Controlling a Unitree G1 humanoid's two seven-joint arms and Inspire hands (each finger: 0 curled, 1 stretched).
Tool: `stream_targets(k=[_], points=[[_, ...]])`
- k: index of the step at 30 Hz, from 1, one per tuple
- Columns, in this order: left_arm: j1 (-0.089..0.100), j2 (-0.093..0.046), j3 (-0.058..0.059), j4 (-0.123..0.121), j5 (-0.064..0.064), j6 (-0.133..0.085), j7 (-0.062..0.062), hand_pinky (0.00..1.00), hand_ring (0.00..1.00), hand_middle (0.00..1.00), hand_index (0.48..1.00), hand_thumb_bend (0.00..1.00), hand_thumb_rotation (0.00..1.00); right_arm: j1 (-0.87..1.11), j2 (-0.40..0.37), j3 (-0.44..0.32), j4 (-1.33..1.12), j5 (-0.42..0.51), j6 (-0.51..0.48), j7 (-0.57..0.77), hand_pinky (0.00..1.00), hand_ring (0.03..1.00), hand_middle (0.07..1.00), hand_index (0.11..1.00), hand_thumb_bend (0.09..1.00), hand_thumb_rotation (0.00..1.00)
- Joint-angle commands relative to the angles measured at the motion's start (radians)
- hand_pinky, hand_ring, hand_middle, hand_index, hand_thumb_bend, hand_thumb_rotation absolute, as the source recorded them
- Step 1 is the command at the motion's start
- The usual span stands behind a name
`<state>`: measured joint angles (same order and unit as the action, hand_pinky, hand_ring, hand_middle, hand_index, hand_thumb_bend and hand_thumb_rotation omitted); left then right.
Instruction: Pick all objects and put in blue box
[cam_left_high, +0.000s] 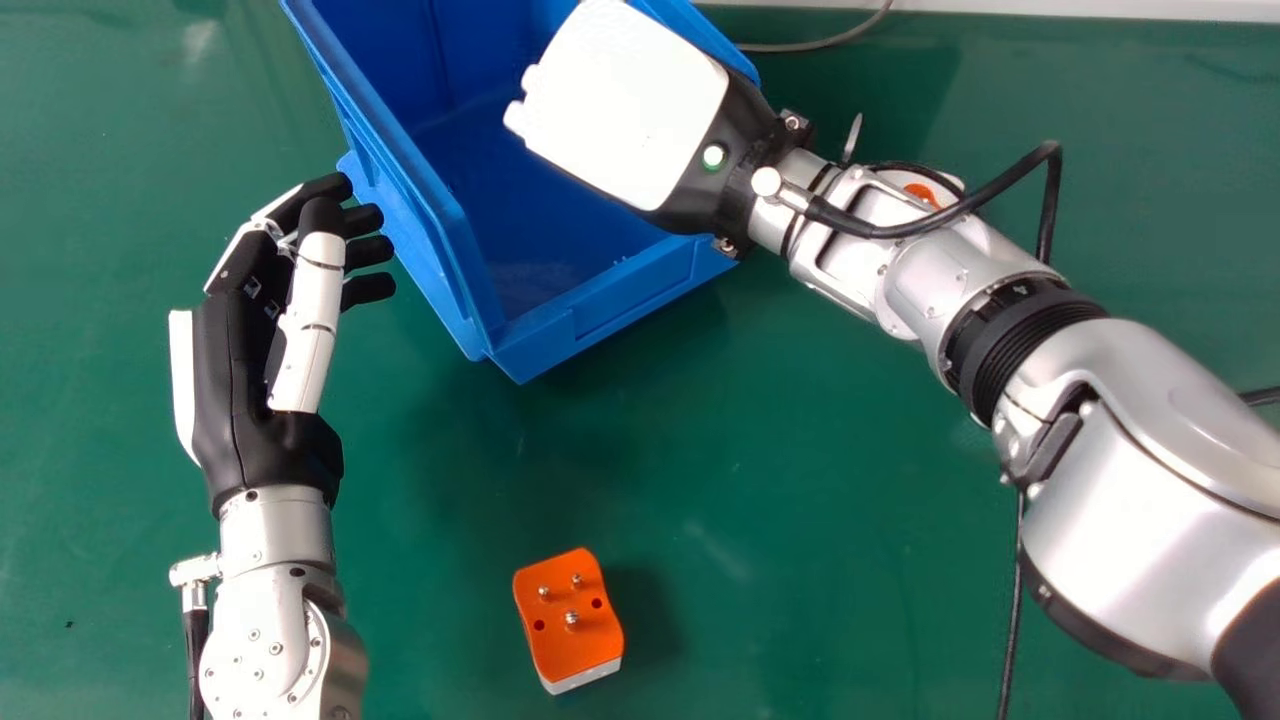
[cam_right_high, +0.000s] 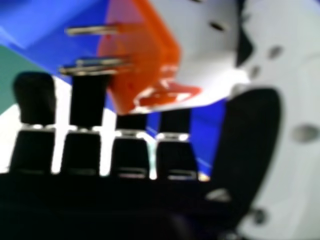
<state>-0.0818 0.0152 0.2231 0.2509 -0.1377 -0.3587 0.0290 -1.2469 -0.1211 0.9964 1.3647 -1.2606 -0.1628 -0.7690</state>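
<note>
The right hand (cam_left_high: 628, 108) is partly closed, its fingers (cam_right_high: 131, 150) on one side and the thumb (cam_right_high: 250, 145) on the other of an orange and white block (cam_right_high: 142, 55); the close view is blurred, so the grip seems a pinch rather than a full wrap. The block's white body sits against the thumb and its metal pins point away from it, which probably lets the thumb bear on the plain side. The palm is turned down over the open mouth of the blue box (cam_left_high: 640, 297), presumably so that loosening the fingers would let the block drop inside.

The left hand (cam_left_high: 238, 400) is just outside the box's left wall, relaxed and empty, its fingertips beside the plastic; I cannot tell whether they touch. It may be there to steady the box.

Farther out, on the green counter (cam_left_high: 800, 500), the second block (cam_left_high: 568, 628) lies pins up, well apart from the right hand, on the robot's side of the box and ahead of neither palm. It is likely the next one to fetch
</note>
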Motion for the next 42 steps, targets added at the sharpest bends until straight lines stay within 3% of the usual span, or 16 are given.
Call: stream_targets(k=[1, 6, 8, 9, 14, 15, 18, 19, 22, 23, 26, 27, 29, 33, 39, 42], points=[[0.002, 0.000, -0.003, -0.018, 0.009, -0.010, 0.007, 0.60, 0.64, 0.66, 0.678, 0.55, 0.61, -0.027, -0.003, -0.017, -0.012, 0.031, 0.027, 0.026, 0.27, 0.374, 0.463, 0.529, 0.514, 0.00], [-0.002, -0.002, -0.002, -0.014, 0.002, -0.010, 0.005, 0.60, 0.64, 0.66, 0.677, 0.55, 0.61, -0.024, -0.009, -0.023, -0.018, 0.037, 0.038, 0.063, 0.31, 0.427, 0.513, 0.566, 0.579, 0.00], [-0.001, -0.001, -0.003, -0.015, 0.009, -0.010, 0.009, 0.60, 0.64, 0.66, 0.677, 0.55, 0.61, -0.020, -0.011, -0.030, -0.021, 0.044, 0.036, 0.063, 0.31, 0.427, 0.513, 0.566, 0.579, 0.00], [-0.001, -0.001, -0.003, -0.015, 0.009, -0.010, 0.009, 0.60, 0.64, 0.66, 0.678, 0.55, 0.61, -0.017, -0.012, -0.034, -0.022, 0.047, 0.038, 0.062, 0.40, 0.531, 0.604, 0.652, 0.664, 0.08], [-0.004, -0.003, -0.001, -0.010, -0.005, -0.010, 0.002, 0.60, 0.64, 0.66, 0.678, 0.55, 0.61, -0.006, -0.015, -0.049, -0.025, 0.071, 0.037, 0.069, 0.40, 0.531, 0.604, 0.652, 0.664, 0.08], [-0.005, -0.002, 0.000, -0.008, -0.006, -0.014, -0.001, 0.60, 0.64, 0.66, 0.679, 0.55, 0.61, -0.006, -0.014, -0.046, -0.024, 0.068, 0.047, 0.073, 0.48, 0.625, 0.683, 0.722, 0.731, 0.16], [-0.006, -0.004, 0.001, -0.007, -0.015, -0.013, -0.005, 0.60, 0.64, 0.66, 0.679, 0.55, 0.61, -0.004, -0.011, -0.043, -0.023, 0.064, 0.068, 0.088, 0.48, 0.625, 0.683, 0.722, 0.731, 0.16], [-0.006, -0.003, 0.001, -0.005, -0.014, -0.013, -0.005, 0.60, 0.64, 0.66, 0.678, 0.55, 0.61, -0.003, -0.011, -0.044, -0.023, 0.066, 0.069, 0.091, 0.57, 0.700, 0.747, 0.777, 0.784, 0.26], [-0.006, -0.001, -0.001, -0.001, -0.006, -0.014, 0.000, 0.60, 0.64, 0.66, 0.678, 0.55, 0.61, -0.004, -0.010, -0.043, -0.025, 0.065, 0.077, 0.107, 0.57, 0.700, 0.747, 0.777, 0.784, 0.26], [-0.006, 0.000, -0.001, 0.000, -0.005, -0.015, 0.001, 0.60, 0.64, 0.66, 0.678, 0.55, 0.60, -0.004, -0.010, -0.042, -0.025, 0.065, 0.079, 0.109, 0.65, 0.760, 0.798, 0.822, 0.824, 0.35], [-0.007, -0.001, -0.001, -0.001, -0.010, -0.014, -0.001, 0.60, 0.64, 0.66, 0.678, 0.55, 0.60, -0.005, -0.012, -0.043, -0.026, 0.065, 0.076, 0.103, 0.65, 0.760, 0.798, 0.822, 0.824, 0.35], [-0.006, -0.002, -0.001, -0.003, -0.010, -0.013, -0.001, 0.60, 0.64, 0.66, 0.679, 0.54, 0.60, -0.005, -0.013, -0.044, -0.027, 0.066, 0.076, 0.103, 0.71, 0.808, 0.838, 0.858, 0.855, 0.43], [-0.005, -0.003, -0.002, -0.005, -0.010, -0.011, 0.001, 0.60, 0.64, 0.66, 0.679, 0.54, 0.60, -0.003, -0.013, -0.045, -0.027, 0.068, 0.079, 0.102, 0.71, 0.808, 0.838, 0.858, 0.855, 0.43], [-0.001, -0.005, -0.004, -0.008, -0.008, -0.013, 0.001, 0.60, 0.64, 0.66, 0.679, 0.55, 0.60, 0.010, -0.011, -0.067, -0.035, 0.088, 0.092, 0.098, 0.79, 0.877, 0.897, 0.909, 0.903, 0.54], [0.007, -0.011, -0.011, -0.025, 0.007, -0.001, 0.016, 0.60, 0.64, 0.66, 0.679, 0.55, 0.60, 0.087, -0.023, -0.194, -0.112, 0.228, 0.047, 0.058, 0.83, 0.922, 0.934, 0.942, 0.937, 0.61], [0.006, -0.007, -0.013, -0.016, 0.017, -0.015, 0.018, 0.60, 0.64, 0.66, 0.679, 0.55, 0.60, 0.152, -0.035, -0.263, -0.204, 0.295, 0.059, 0.064, 0.83, 0.922, 0.934, 0.942, 0.937, 0.61]])
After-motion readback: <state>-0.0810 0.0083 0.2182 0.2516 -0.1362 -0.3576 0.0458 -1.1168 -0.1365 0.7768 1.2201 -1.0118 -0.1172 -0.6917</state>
